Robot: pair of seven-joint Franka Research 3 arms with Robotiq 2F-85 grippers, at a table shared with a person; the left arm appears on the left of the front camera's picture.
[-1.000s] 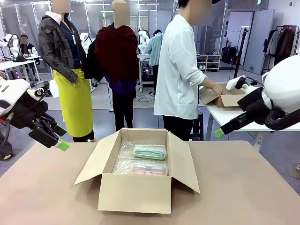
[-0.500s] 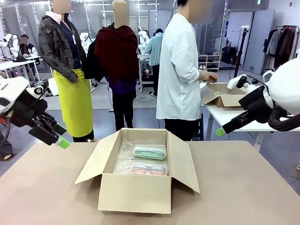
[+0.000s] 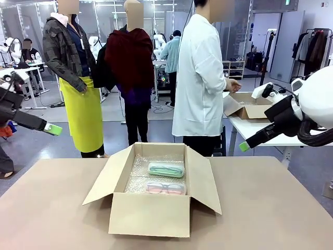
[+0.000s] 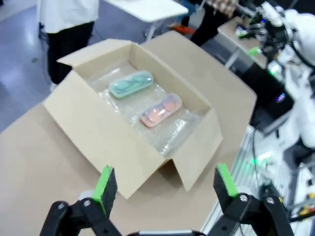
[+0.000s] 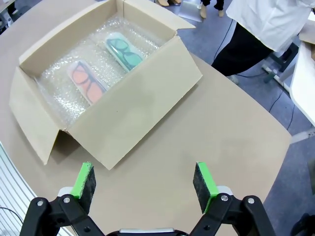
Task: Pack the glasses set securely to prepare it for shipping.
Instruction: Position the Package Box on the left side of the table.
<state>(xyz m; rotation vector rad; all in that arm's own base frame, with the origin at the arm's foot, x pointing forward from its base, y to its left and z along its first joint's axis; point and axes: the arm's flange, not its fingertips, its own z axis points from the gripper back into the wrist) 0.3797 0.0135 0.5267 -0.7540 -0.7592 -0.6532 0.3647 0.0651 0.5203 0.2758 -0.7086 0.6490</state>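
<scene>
Left gripper (image 4: 165, 183): green pads (image 4: 105, 184) spread wide, nothing between them, hanging high over the table's left side and well clear of the box. Right gripper (image 5: 143, 181): fingers likewise parted and empty, raised off the table's right edge.

Below and between the two, a cardboard box (image 3: 151, 213) in the middle of a tan table (image 3: 270, 208), all four flaps folded outward. Inside, a bed of bubble wrap (image 5: 59, 88) across the floor. On it, flat and side by side with a narrow gap between: the mint-green case (image 3: 166, 170) toward the far wall, the pink case (image 3: 165, 187) toward the near wall.

Beyond the far edge, a person in a white coat (image 3: 200, 78), turned away toward a white side table (image 3: 250, 127) with a second open carton (image 3: 255, 111) on it. Farther back, grey-blue floor, other workbenches, a clothes rail at far right.

From the front: cases seen low and edge-on, with each arm's dark wrist and green fingertip out at the frame's sides. From the right wrist: a steep look down into the box, dark frames plain through both translucent lids, plus the person's white hem and dark trousers past the table's rim. From the left wrist: the same box from the other side, softer in focus, frames faint, equipment with small green lights beyond the table.
</scene>
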